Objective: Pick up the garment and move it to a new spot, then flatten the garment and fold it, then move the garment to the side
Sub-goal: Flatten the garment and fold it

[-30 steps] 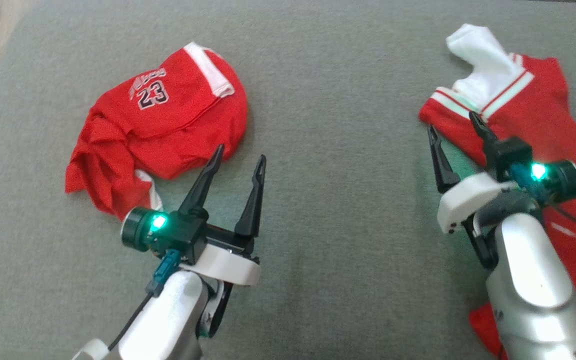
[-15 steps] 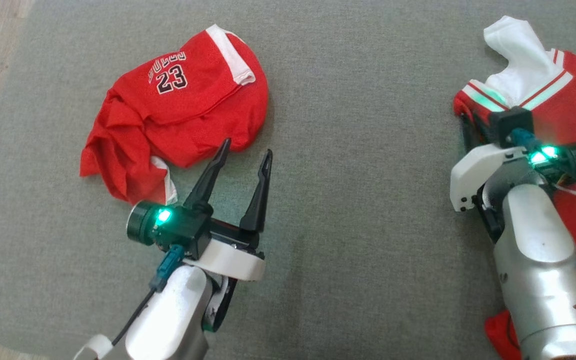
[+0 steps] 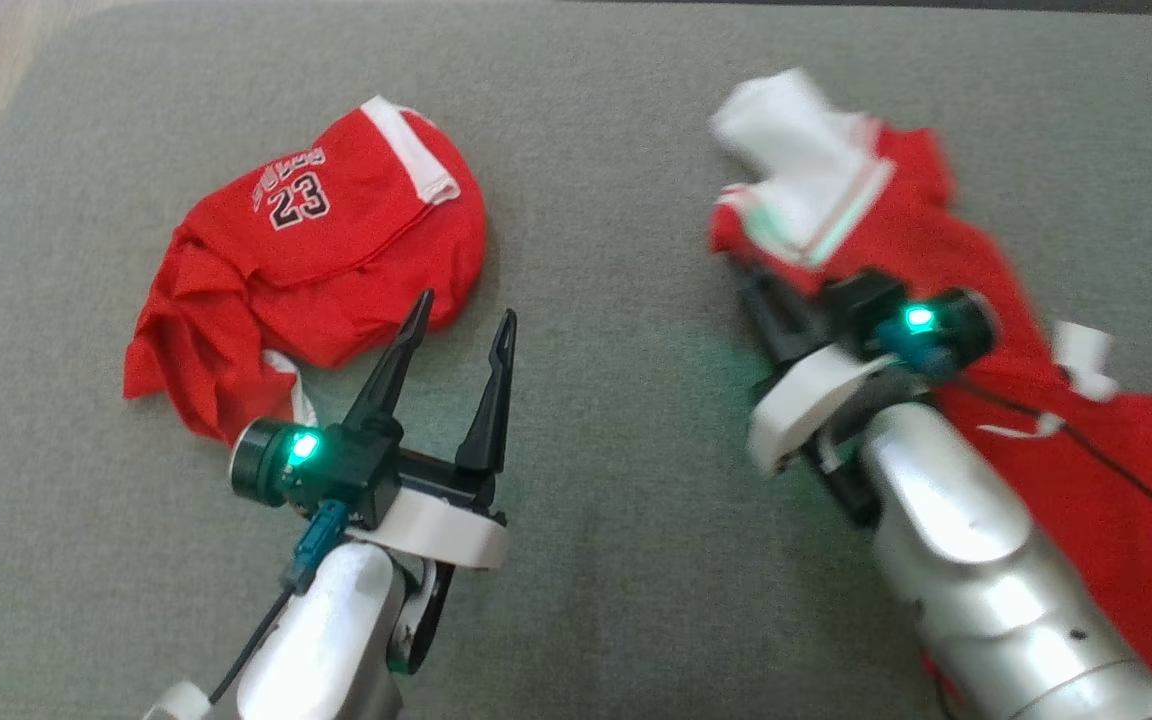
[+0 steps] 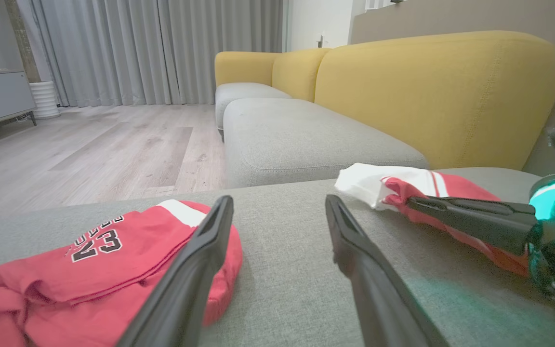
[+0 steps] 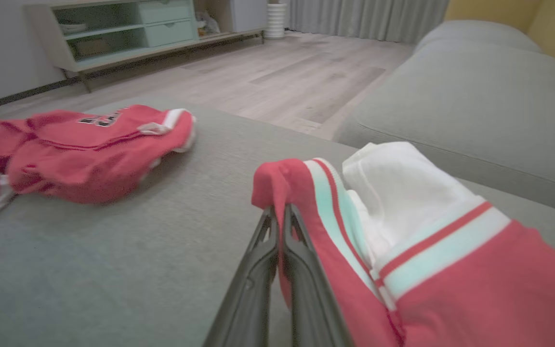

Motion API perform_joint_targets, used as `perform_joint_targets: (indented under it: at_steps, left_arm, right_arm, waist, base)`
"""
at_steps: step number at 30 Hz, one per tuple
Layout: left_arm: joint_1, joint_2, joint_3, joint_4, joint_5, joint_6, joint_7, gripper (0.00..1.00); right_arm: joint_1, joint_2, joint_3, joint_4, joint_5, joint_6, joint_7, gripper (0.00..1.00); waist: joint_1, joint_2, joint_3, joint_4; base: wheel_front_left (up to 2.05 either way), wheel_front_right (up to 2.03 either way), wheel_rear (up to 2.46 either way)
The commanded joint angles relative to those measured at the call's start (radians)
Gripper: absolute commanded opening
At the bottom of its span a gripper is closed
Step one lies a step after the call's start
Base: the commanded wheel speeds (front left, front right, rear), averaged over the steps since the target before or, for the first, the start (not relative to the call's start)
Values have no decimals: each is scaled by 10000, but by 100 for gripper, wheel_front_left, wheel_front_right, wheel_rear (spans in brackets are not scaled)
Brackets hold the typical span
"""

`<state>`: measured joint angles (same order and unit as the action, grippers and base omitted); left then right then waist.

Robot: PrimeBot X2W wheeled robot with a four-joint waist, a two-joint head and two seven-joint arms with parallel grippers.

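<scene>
Located garment (image 3: 946, 270), red with white and striped trim, lying crumpled on right half of grey sofa seat (image 3: 616, 150). Traced its long axis from white end at far left to red tail at near right.

Found right gripper (image 5: 278, 217) at garment's left edge, jaws pressed fully together on a fold of red hem just beside the striped band. Saw that fold raised off the seat in right wrist view. Noted right forearm (image 3: 976, 560) lying over garment's near part, so bulk of cloth trailed to the right of and behind the jaws.

Recorded left gripper (image 3: 466, 305) well apart from garment, across bare seat. Jaws spread wide, nothing held, tips just beside near-right edge of second red jersey (image 3: 316, 250), marked 23.

Judged right arm far the nearer and the one doing the work. Judged current step as the move to a new spot.

Judged open room as the bare strip of seat between the two red pieces. Flagged limits:
- numbered jersey on the left
- wooden floor (image 4: 113, 144) past seat's left edge
- another seat with yellow backrest (image 4: 427, 86) beyond far edge

Flagged risk: grip on one edge only, tail likely to drag bunched. Finer folds blurred in head view, left unread.
</scene>
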<state>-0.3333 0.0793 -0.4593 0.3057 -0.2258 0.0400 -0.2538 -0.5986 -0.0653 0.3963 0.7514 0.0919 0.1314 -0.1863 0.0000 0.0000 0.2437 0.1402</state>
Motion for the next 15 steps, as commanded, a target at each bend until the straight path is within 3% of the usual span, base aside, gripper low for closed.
perform_joint_targets:
  at_steps: [1, 7, 8, 9, 15]
  left_arm:
    - [-56, 27, 396, -267, 116, -37, -80, 100]
    - [79, -20, 490, -191, 204, -121, -80, 100]
    - [100, -30, 492, -173, 215, -136, -80, 100]
    - [118, -40, 489, -152, 225, -155, -80, 100]
    - [183, -79, 561, -135, 276, -208, -80, 100]
  right_arm:
    - [126, 149, 830, -635, 313, -7, -86, 0]
    - [780, 150, 2756, -1280, 849, -7, 513, 0]
    - [880, 150, 2799, -1327, 912, -7, 510, 87]
    - [989, 150, 2812, -1339, 1036, -7, 574, 100]
    - [1306, 125, 2200, -1838, 1238, -7, 128, 100]
  waist:
    - [0, 0, -171, -141]
    - [0, 0, -468, -291]
    - [0, 0, -516, -309]
    - [0, 0, -577, -325]
    - [0, 0, -879, -579]
  base:
    - [0, 0, 0]
    - [0, 0, 0]
    - [0, 0, 0]
    - [0, 0, 0]
    - [0, 0, 0]
